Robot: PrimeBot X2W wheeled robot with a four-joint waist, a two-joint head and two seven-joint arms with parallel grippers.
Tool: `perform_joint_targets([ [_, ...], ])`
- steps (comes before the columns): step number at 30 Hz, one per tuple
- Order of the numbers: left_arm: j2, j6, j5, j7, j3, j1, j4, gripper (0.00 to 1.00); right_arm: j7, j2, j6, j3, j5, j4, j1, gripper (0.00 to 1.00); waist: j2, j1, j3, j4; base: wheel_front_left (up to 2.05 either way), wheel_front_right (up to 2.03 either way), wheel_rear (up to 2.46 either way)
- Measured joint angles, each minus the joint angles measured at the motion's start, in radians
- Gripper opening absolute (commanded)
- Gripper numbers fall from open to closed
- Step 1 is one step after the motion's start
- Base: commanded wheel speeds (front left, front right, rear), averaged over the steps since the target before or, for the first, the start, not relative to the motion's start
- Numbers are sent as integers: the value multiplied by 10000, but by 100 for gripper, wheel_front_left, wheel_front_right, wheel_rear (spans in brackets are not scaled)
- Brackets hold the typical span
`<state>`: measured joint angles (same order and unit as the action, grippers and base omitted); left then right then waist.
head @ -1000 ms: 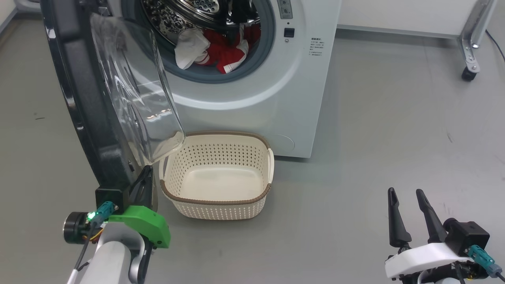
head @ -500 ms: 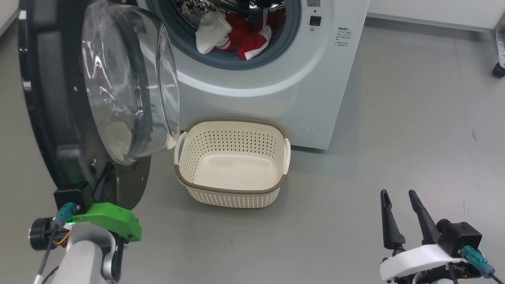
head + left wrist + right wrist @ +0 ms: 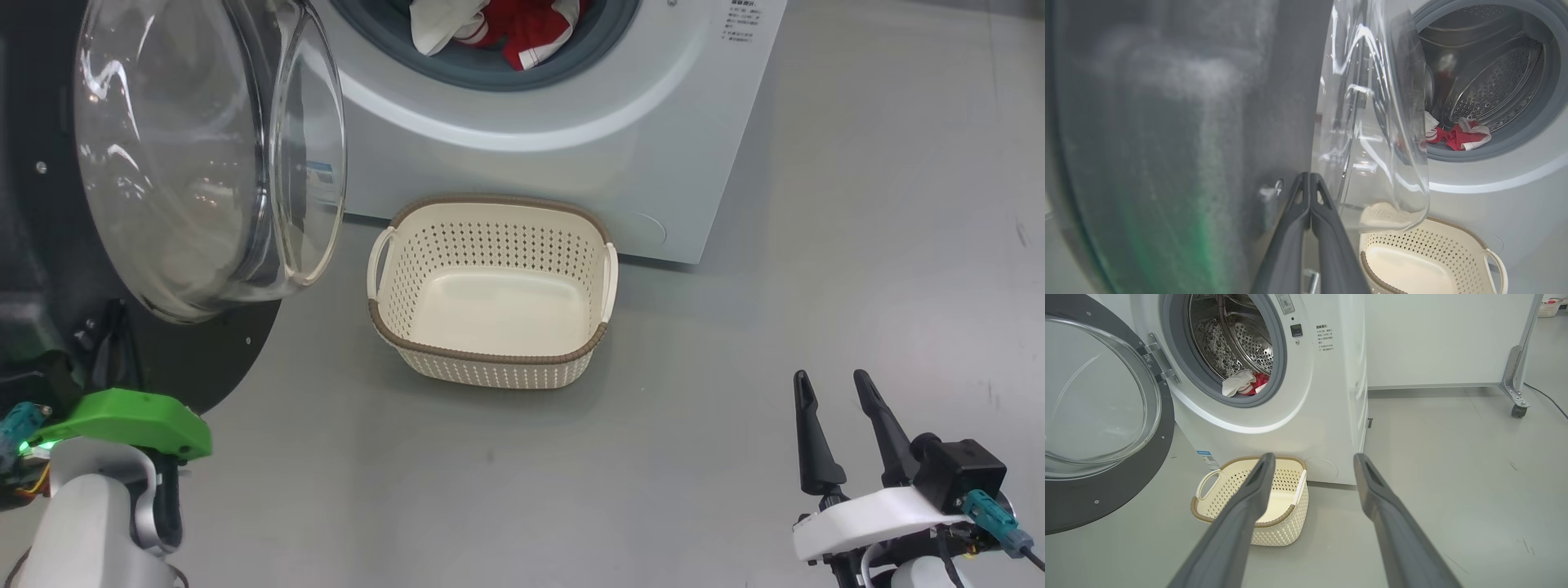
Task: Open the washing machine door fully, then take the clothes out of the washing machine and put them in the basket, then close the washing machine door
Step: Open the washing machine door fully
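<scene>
No words or numbers are clear enough to read. The washing machine [image 3: 1331, 400] has a little block of dark print [image 3: 1325, 337] on its white front, just beside a small dark button [image 3: 1296, 330], but the letters are far too tiny to make out. Low on the same front sits a small blue and white sticker [image 3: 1205, 456] with a square code on it, and its writing is too small as well.
</scene>
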<state>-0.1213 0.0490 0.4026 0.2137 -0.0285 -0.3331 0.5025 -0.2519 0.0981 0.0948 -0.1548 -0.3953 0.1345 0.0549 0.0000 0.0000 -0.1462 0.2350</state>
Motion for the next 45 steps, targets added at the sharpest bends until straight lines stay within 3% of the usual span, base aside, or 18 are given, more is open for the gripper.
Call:
perform_joint_targets([
  [10,-334,92,575,105,-984,-222,6,0,0,224,6,-12,121,-90,-381,100,0,0,-641,131,0,0,0],
  [19,-970,209,836,165,-1779,-454,67,0,54,357,8,-36,211,-167,-597,100,0,0,-1204,188,0,0,0],
  [40,-2178,31,1170,-150,-2265,-1263,821,0,267,639,12,-130,345,-485,-1192,100,0,0,-2470,119,0,0,0],
  [45,-2220,-21,1225,-146,-2293,-1569,970,0,267,688,12,-84,347,-512,-1301,100,0,0,-2698,83,0,0,0],
])
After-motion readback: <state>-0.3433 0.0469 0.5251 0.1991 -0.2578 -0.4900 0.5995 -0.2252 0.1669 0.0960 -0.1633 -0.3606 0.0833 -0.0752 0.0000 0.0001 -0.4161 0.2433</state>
